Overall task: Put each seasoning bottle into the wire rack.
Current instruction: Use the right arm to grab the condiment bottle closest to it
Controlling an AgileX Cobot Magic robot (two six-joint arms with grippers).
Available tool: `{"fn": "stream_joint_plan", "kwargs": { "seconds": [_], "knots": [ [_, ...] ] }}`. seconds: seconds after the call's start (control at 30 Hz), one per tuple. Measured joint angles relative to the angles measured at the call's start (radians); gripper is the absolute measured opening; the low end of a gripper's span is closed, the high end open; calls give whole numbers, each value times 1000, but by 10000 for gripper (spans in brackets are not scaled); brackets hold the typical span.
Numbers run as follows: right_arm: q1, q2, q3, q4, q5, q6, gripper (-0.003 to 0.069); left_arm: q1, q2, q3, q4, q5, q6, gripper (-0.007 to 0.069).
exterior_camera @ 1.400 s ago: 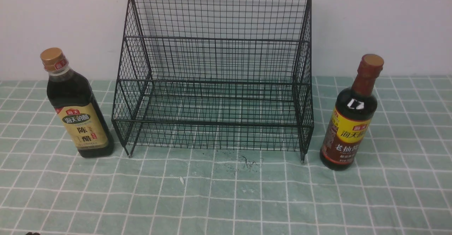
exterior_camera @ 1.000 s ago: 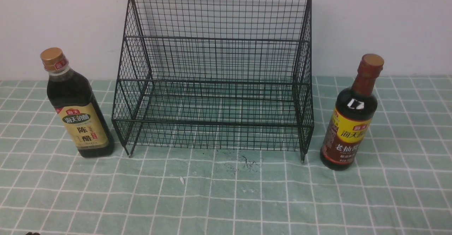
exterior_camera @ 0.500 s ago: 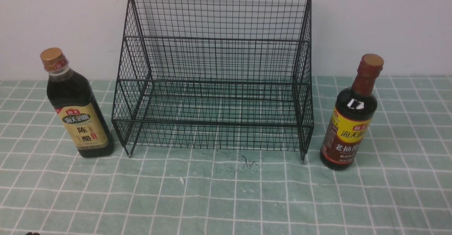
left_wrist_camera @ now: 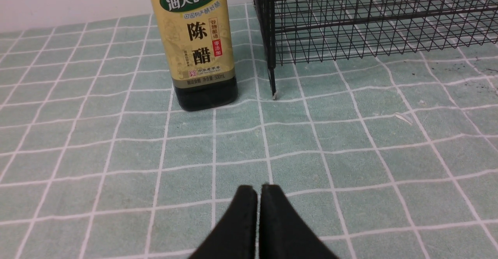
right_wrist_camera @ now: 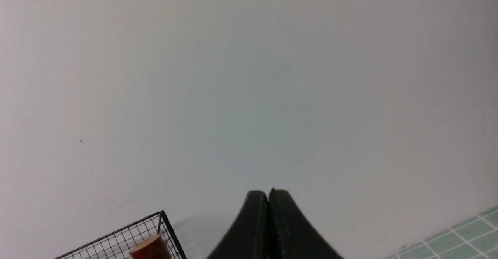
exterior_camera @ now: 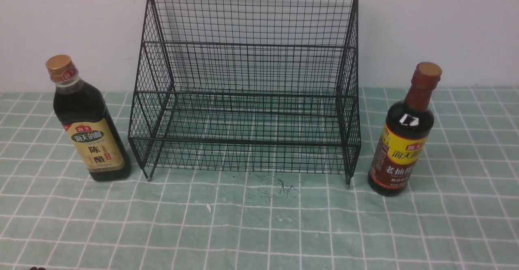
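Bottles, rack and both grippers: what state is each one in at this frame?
Haitian aged vinegar bottle: upright, capped, outside the rack
Haitian dark soy sauce bottle: upright, capped, outside the rack
Black wire-mesh rack: standing, no bottle in it
Left gripper: shut, holding nothing
Right gripper: shut, holding nothing

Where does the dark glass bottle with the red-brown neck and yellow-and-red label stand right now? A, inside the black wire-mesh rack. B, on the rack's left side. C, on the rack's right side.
C: the dark glass bottle with the red-brown neck stands upright on the green checked cloth, just right of the black wire-mesh rack.
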Motion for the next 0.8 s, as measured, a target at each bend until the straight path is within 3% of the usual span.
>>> {"fn": "stream_joint_plan", "kwargs": {
  "seconds": [0.23, 0.5, 0.67, 0.8],
  "knots": [
    [95, 328, -343, -226, 284, 8, -14, 0, 0, 0, 0, 0, 0, -6],
    [257, 798, -630, -311, 344, -112, 15, 0, 0, 0, 0, 0, 0, -6],
    [332, 1049, -789, -322, 344, -166, 141, 0, 0, 0, 0, 0, 0, -6],
    [339, 1171, -889, -323, 332, -169, 330, 0, 0, 0, 0, 0, 0, -6]
  ]
}}
